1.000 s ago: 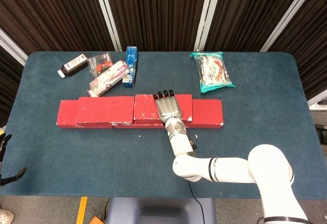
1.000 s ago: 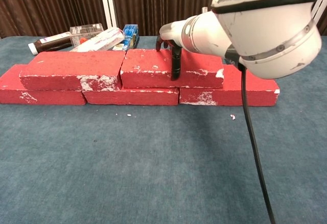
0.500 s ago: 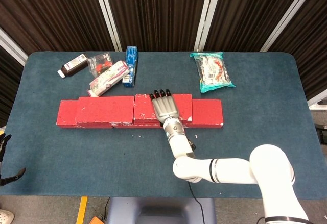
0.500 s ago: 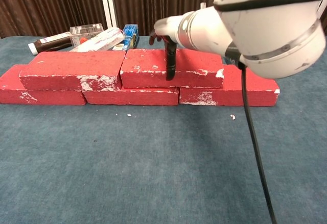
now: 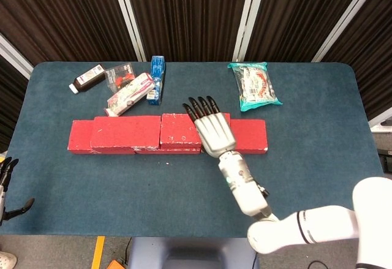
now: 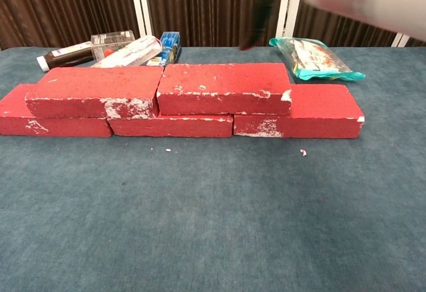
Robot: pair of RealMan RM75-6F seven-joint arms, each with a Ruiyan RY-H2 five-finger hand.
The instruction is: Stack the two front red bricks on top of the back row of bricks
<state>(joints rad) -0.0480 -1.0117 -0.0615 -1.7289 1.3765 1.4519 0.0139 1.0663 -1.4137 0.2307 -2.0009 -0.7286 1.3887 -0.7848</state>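
Five red bricks form a low wall across the middle of the table. Three lie in the bottom row, with its right end brick (image 5: 250, 135) (image 6: 313, 112) showing most. Two sit on top: the upper left brick (image 5: 125, 131) (image 6: 93, 91) and the upper right brick (image 5: 179, 129) (image 6: 223, 87). My right hand (image 5: 212, 127) hovers above the upper right brick with fingers spread and nothing in it; in the chest view my right hand (image 6: 258, 9) is a blur at the top. My left hand (image 5: 6, 174) shows only at the far left edge, fingers apart, holding nothing.
Behind the wall lie a dark bottle (image 5: 88, 78), a clear box (image 5: 120, 73), a white tube package (image 5: 130, 92) and a blue box (image 5: 157, 79). A green snack bag (image 5: 256, 85) (image 6: 316, 58) lies at the back right. Blue cloth covers the table (image 5: 184, 183).
My right hand has lifted off the upper right brick, risen toward the head camera and spread its fingers. The bricks have not moved.
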